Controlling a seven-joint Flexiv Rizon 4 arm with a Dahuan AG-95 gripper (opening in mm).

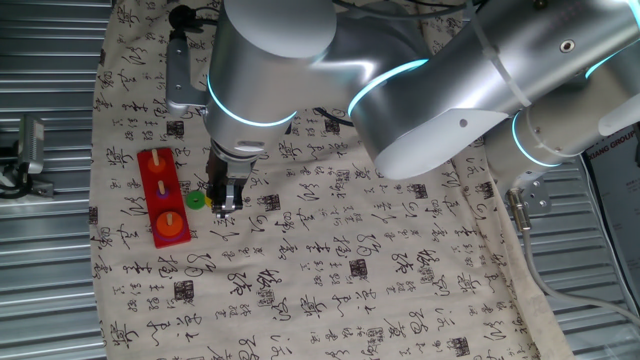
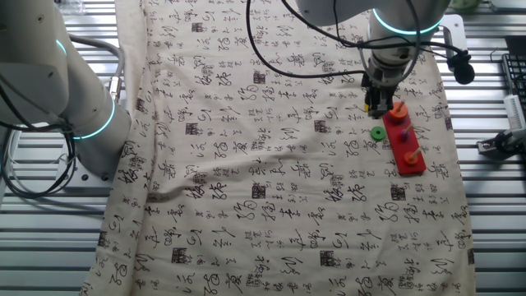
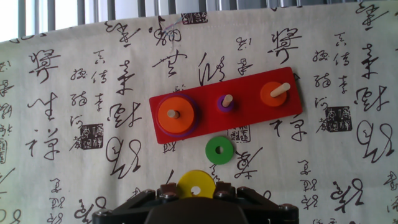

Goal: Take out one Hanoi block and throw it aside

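Here claw (image 3: 196, 194) grips Hanoi block (image 3: 197, 182) beside board (image 3: 249, 116)

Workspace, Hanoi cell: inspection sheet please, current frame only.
Surface: table under a wrinkled cloth printed with calligraphy; slatted metal beside it.
Job's things: yellow Hanoi block off the pegs, at the gripper's fingers; red peg board carries an orange ring on each end peg and a small purple ring on the middle peg.
Clutter: green ring lying flat on the cloth beside the board.
Grippers: gripper low beside the board, apparently closed on the yellow block.
Cables: black cable looping over the cloth to the wrist.
Surroundings: the same robot arm's base at the table edge; keyboard partly in frame.
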